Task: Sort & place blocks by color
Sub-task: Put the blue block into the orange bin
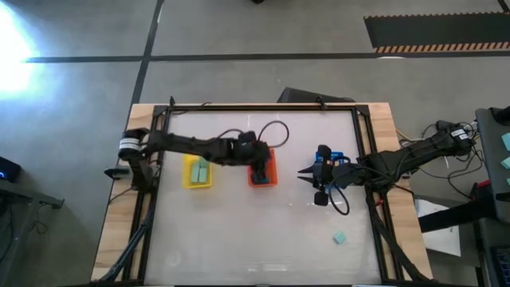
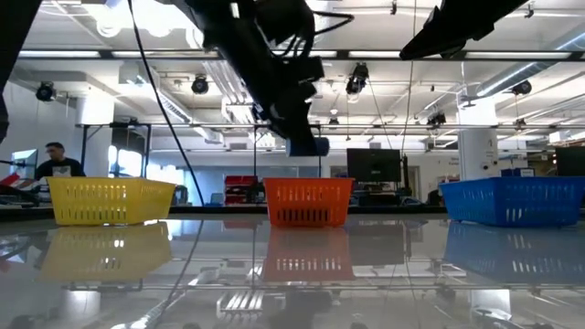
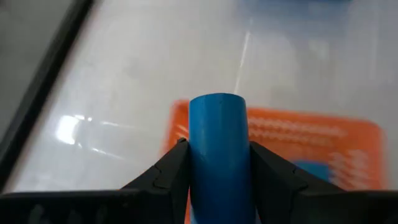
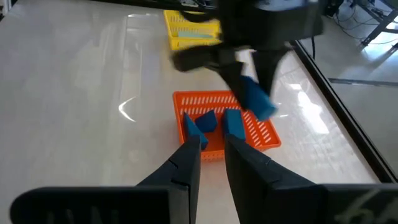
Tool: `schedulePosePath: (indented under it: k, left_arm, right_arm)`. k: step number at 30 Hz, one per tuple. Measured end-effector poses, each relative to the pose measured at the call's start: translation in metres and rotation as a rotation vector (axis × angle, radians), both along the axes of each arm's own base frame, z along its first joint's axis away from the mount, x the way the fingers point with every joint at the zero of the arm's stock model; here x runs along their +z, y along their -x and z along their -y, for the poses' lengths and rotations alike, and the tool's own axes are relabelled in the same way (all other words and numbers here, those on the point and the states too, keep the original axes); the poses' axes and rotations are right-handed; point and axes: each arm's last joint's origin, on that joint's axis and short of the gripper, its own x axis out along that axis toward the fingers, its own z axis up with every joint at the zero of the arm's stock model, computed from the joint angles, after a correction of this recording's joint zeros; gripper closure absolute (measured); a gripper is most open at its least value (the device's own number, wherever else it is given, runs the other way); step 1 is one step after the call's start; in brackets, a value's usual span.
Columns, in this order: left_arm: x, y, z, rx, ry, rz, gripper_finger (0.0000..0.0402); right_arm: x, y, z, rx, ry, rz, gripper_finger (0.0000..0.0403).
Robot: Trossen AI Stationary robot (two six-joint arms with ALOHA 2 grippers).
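Note:
My left gripper [image 1: 260, 164] hangs over the orange basket [image 1: 269, 177], shut on a blue cylinder block [image 3: 217, 137]. Its fingertips and the block stand just above the basket's rim [image 2: 308, 185] in the low view. Three blue blocks [image 4: 205, 121] [image 4: 233, 123] lie inside the orange basket. Pale teal blocks [image 1: 199, 170] lie in the yellow basket [image 1: 188, 177]. One teal block [image 1: 339, 237] rests on the table near its near right corner. My right gripper [image 4: 212, 142] waits right of the orange basket, narrowly open and empty. My left gripper pinches the blue cylinder block between its two fingers [image 3: 168, 171], one on each side of the round wall [image 3: 199, 155]. The fingers come slanting down from the table's left. The block's free end [image 4: 261, 106] sticks out past the fingertips, lifted clear above the orange basket.
The blue basket [image 1: 336, 157] sits partly under my right arm, and in the low view [image 2: 514, 201] stands right of the orange one. The yellow basket [image 2: 110, 201] stands left. A black frame [image 1: 263, 106] borders the table. Bare white tabletop [image 1: 239, 239] lies toward the near edge.

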Motion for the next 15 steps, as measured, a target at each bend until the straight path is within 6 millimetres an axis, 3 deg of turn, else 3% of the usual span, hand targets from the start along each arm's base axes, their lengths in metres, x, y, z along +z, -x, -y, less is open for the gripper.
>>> schedulePosePath:
  k: [6, 15]
  left_arm:
    - [-0.006, -0.001, -0.024, 0.029, -0.020, 0.001, 0.0285]
    - [-0.018, 0.002, -0.025, 0.013, -0.020, -0.025, 0.0273]
  right_arm:
    - [0.000, 0.000, 0.000, 0.001, 0.002, -0.002, 0.0339]
    - [0.000, 0.000, 0.000, 0.005, 0.009, -0.003, 0.0339]
